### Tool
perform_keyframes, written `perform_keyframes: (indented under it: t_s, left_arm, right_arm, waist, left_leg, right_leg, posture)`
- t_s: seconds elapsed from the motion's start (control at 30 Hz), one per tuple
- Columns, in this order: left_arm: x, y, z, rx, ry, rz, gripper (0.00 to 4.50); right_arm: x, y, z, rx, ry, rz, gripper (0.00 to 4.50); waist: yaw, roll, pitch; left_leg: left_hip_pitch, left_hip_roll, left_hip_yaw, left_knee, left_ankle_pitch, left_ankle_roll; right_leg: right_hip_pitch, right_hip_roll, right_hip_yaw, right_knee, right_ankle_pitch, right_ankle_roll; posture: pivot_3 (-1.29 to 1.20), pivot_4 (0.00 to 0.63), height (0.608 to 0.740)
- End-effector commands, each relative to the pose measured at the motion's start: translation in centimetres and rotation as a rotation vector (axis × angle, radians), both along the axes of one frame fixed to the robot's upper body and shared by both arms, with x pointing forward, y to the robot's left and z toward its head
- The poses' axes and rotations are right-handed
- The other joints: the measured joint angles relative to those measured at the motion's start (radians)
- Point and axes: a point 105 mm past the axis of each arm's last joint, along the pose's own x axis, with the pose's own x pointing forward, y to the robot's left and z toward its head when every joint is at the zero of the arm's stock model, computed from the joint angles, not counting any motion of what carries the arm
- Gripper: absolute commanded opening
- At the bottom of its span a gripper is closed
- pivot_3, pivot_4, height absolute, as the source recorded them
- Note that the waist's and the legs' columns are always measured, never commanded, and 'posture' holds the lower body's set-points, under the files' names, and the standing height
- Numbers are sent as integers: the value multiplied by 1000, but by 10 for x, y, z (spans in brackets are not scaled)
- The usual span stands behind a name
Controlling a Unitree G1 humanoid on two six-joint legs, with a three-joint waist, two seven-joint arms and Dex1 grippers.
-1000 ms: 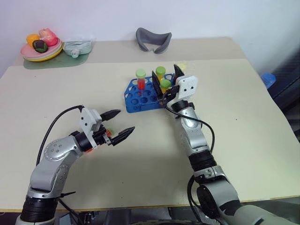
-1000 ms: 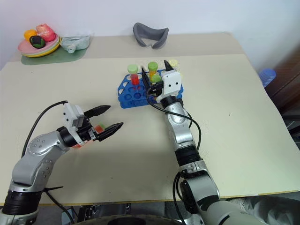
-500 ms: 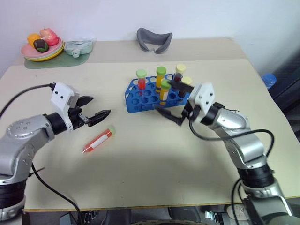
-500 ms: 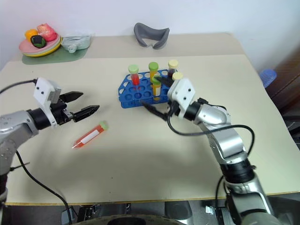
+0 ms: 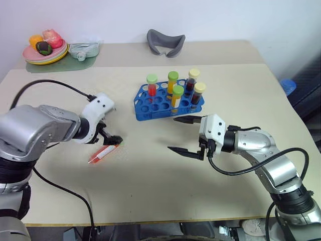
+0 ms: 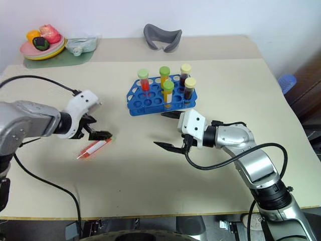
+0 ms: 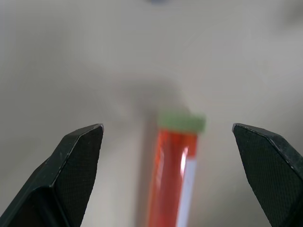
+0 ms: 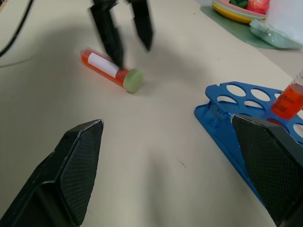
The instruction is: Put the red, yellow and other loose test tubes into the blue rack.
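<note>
Prob. lab: tube rack (image 5: 165,103) on beige table (image 5: 150,191).

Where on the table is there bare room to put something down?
The near edge of the table is bare, and the far right beyond the blue rack. It is crowded around the rack, the lying red tube, and the back-left plate.

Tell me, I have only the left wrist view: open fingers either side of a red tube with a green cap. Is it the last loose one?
Observer: Yes. That red tube is the one tube lying on the table.
Operator: How full is the rack?
Observer: Five capped tubes stand in the blue rack.
Operator: And the other arm?
Observer: The right gripper hangs open in front of the rack, holding nothing.
</note>
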Motion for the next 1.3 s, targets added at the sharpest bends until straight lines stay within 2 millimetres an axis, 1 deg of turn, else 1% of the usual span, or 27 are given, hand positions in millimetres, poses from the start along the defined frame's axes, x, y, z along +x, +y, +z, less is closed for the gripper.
perform_keyframes:
  t_s: [0.03, 0.3, 0.47, 0.57, 0.67, 0.97, 1.07, 1.1, 1.13, 1.2, 1.3]
  left_arm:
    - [3, 4, -1, 47, -15, -8, 4500]
    - [10, -1, -15, 68, 15, -60, 4500]
    - [16, -2, -20, 83, 19, -74, 4500]
    - [18, 0, -21, 91, 21, -73, 3725]
    - [19, 1, -20, 91, 21, -70, 2283]
    - [19, 2, -16, 84, 19, -59, 2283]
    - [20, 2, -14, 79, 12, -45, 1388]
    - [20, 3, -13, 78, 10, -42, 957]
    - [21, 4, -12, 77, 6, -30, 785]
    - [21, 5, -10, 71, 3, -15, 774]
    - [22, 7, 1, 45, -29, 9, 774]
  right_arm:
    - [-7, 5, 10, 16, -45, 22, 4414]
    - [-8, 8, 7, 15, -47, 21, 4414]
    - [-7, 10, 6, 19, -53, 14, 4414]
    - [-7, 11, 6, 24, -54, 11, 4500]
    - [-7, 12, 5, 27, -53, 8, 4500]
    - [-6, 13, 6, 34, -57, 6, 4500]
    - [-5, 13, 6, 33, -58, 7, 4500]
    - [-5, 13, 6, 33, -58, 7, 4500]
    - [-5, 13, 6, 32, -58, 8, 4500]
    - [-5, 13, 6, 31, -59, 8, 4500]
    - [-4, 13, 6, 29, -57, 4, 4500]
  waist:
    - [1, 0, 0]
    - [2, 0, 0]
    - [5, 0, 0]
    - [6, 0, 0]
    - [7, 0, 0]
    - [7, 0, 0]
    - [7, 0, 0]
    - [7, 0, 0]
    - [7, 0, 0]
    - [7, 0, 0]
    - [6, 0, 0]
  left_leg:
    - [0, 0, 0, 0, 0, 0]
    - [0, 0, 0, 0, 0, 0]
    - [0, 0, 0, 0, 0, 0]
    - [0, 0, 0, 1, 0, 0]
    - [0, 0, 0, 1, 0, 0]
    - [0, 0, 0, 1, 0, 0]
    - [0, 0, 0, 1, 0, 0]
    - [0, 0, 0, 1, 0, 0]
    - [0, 0, 0, 1, 0, 0]
    - [0, 0, 0, 1, 0, 0]
    - [0, 0, 0, 1, 0, 0]
  right_leg:
    - [0, 0, 0, 0, 0, 0]
    - [0, 0, 0, 0, 0, 0]
    - [0, 0, 0, 0, 0, 0]
    - [0, 0, 0, 0, 0, 0]
    - [0, 0, 0, 0, 0, 0]
    - [0, 0, 0, 0, 0, 0]
    - [0, 0, 0, 0, 0, 0]
    - [0, 0, 0, 0, 0, 0]
    - [0, 0, 0, 0, 0, 0]
    - [0, 0, 0, 0, 0, 0]
    - [0, 0, 0, 0, 0, 0]
  posture:
    - [0, 150, 740]
    - [0, 150, 740]
    - [0, 150, 740]
    - [0, 150, 740]
    - [0, 150, 740]
    - [0, 150, 740]
    - [0, 150, 740]
    - [0, 150, 740]
    - [0, 150, 740]
    - [0, 150, 740]
    - [0, 150, 740]
